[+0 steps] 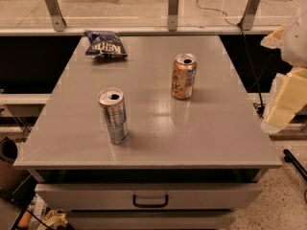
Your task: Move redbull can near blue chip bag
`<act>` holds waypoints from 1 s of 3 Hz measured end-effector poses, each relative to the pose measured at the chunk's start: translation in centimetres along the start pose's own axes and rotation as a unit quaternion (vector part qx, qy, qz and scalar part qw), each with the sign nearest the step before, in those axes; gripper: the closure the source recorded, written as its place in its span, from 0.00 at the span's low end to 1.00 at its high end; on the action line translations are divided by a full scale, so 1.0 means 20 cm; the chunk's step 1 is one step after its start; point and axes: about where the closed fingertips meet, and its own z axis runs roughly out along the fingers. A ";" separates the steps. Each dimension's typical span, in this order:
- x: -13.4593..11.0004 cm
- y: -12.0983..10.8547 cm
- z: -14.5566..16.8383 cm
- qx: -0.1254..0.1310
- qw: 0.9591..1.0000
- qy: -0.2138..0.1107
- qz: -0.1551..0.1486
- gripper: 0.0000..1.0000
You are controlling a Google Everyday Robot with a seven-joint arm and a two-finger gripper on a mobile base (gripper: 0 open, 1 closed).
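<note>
The redbull can (pixel 113 116), slim and silver with an open pull-tab top, stands upright on the front left part of the grey table (pixel 192 138). The blue chip bag (pixel 105 44), dark blue with white lettering, lies at the table's back left, well behind the can. My gripper (pixel 277 115) hangs at the right edge of the view, beyond the table's right side and about level with the can. It is far from both objects and holds nothing that I can see.
An orange-tan soda can (pixel 183 75) stands upright right of centre, between my arm and the redbull can. A drawer with a dark handle (pixel 150 201) sits under the front edge. A low rail with metal brackets (pixel 172 8) runs behind the table.
</note>
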 end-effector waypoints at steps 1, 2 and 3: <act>0.00 0.00 0.00 0.000 1.000 0.000 0.000 0.00; -0.04 0.01 0.03 -0.008 0.999 -0.036 0.001 0.00; -0.13 0.06 0.12 -0.021 0.994 -0.112 0.000 0.00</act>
